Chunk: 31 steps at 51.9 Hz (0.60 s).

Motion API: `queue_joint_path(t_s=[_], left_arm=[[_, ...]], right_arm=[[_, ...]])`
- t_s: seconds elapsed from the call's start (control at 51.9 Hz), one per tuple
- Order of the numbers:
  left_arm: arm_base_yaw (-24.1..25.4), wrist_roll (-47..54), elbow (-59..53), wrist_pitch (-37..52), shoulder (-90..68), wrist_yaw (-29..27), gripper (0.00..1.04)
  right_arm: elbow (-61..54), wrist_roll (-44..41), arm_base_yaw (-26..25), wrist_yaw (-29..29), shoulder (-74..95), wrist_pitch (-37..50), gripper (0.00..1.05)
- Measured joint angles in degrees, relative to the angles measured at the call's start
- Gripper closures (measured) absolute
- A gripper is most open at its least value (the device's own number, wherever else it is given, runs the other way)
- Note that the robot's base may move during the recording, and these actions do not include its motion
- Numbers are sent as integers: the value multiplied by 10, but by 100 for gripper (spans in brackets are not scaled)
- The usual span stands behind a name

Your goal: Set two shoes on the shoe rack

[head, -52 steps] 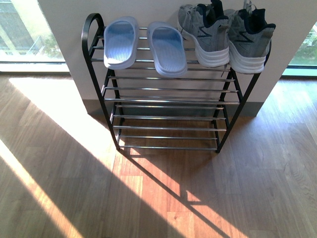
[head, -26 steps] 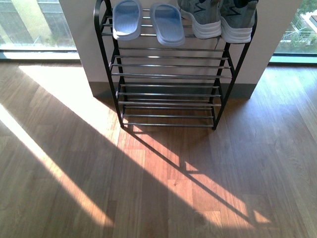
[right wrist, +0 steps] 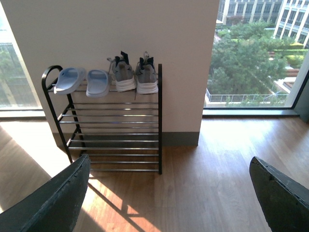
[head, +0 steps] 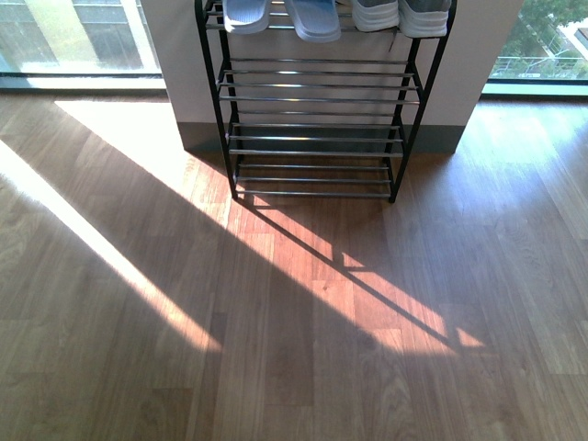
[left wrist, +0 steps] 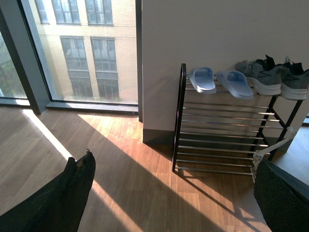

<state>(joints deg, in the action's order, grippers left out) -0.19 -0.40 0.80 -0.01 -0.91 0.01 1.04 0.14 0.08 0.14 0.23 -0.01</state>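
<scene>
Wood plank floor (head: 276, 349), brown, crossed by diagonal bands of sunlight (head: 110, 257) running from the wall pier toward the near side. The wall pier (right wrist: 159, 43), plain off-white, stands at the far end of the floor and ends in a grey skirting board (right wrist: 179, 139) where it meets the planks. Full-height windows (left wrist: 72, 48) flank the pier on both sides, with dark frames (left wrist: 21, 53) and low sills. Beyond the glass on one side of the pier, a pale multi-storey building (left wrist: 96, 29) with rows of panes; on the other side, green trees (right wrist: 246, 58) and further buildings (right wrist: 289, 19). A barred shadow (head: 367, 285) lies on the floor in front of the pier.
</scene>
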Motion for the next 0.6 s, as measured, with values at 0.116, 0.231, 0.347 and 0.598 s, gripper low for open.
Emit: queue_joint_path(t_s=[0.116,0.231,0.347,0.598], left_arm=[[0,0,0,0,0,0,9],[0,0,0,0,0,0,9],[0,0,0,0,0,0,9],[0,0,0,0,0,0,9]], right_arm=[[0,0,0,-1,0,0,9],[0,0,0,-1,0,0,9],[0,0,0,0,0,0,9],[0,0,0,-1,0,0,9]])
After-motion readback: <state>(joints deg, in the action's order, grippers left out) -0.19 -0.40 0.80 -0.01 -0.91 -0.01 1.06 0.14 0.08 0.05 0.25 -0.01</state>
